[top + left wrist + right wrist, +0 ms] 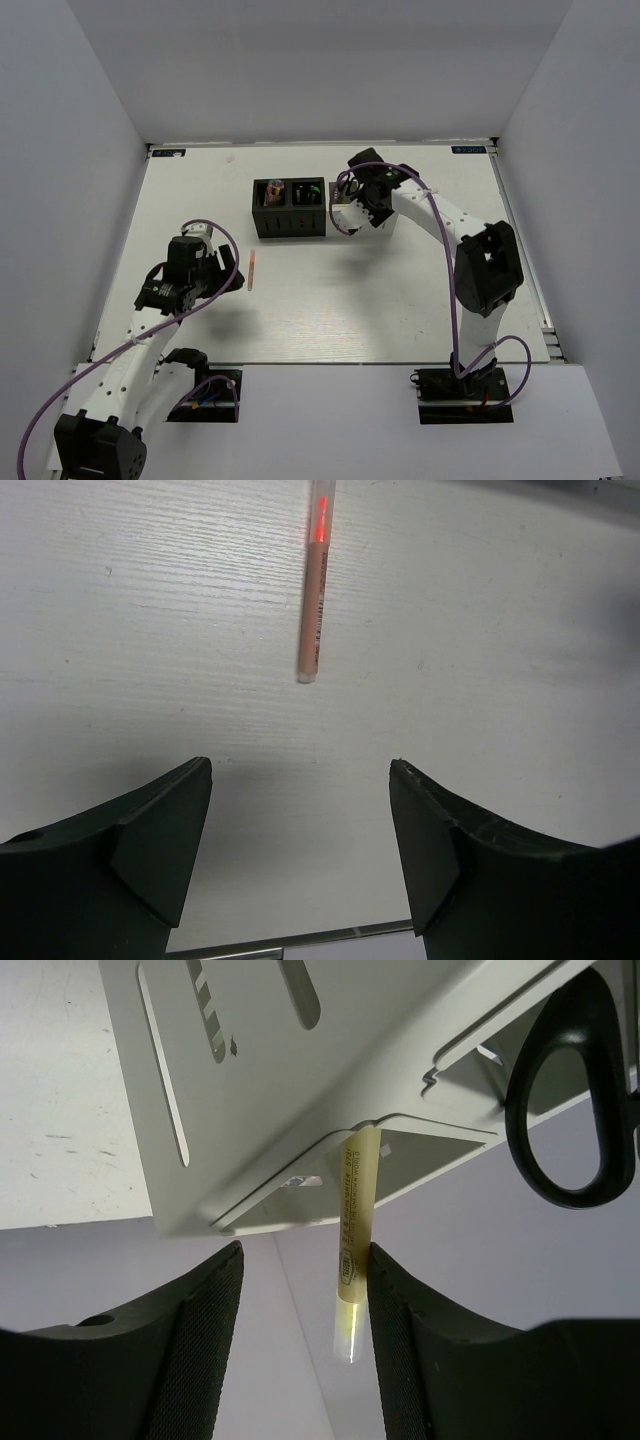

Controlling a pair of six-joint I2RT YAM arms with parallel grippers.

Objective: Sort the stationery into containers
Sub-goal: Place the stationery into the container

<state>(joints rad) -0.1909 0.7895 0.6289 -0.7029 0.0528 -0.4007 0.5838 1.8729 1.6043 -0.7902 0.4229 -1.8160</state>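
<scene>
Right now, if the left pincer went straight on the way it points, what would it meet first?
Probably the thin pinkish-orange pen lying on the white table, ahead of the open left pincer; depth is unclear.

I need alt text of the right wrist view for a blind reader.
A thin yellow stick stands in a white container, between the open fingers of the right gripper. A black scissors handle shows beside it.

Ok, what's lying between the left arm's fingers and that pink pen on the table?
Nothing. The left wrist view shows only bare white table between the open left fingers and the pen.
</scene>
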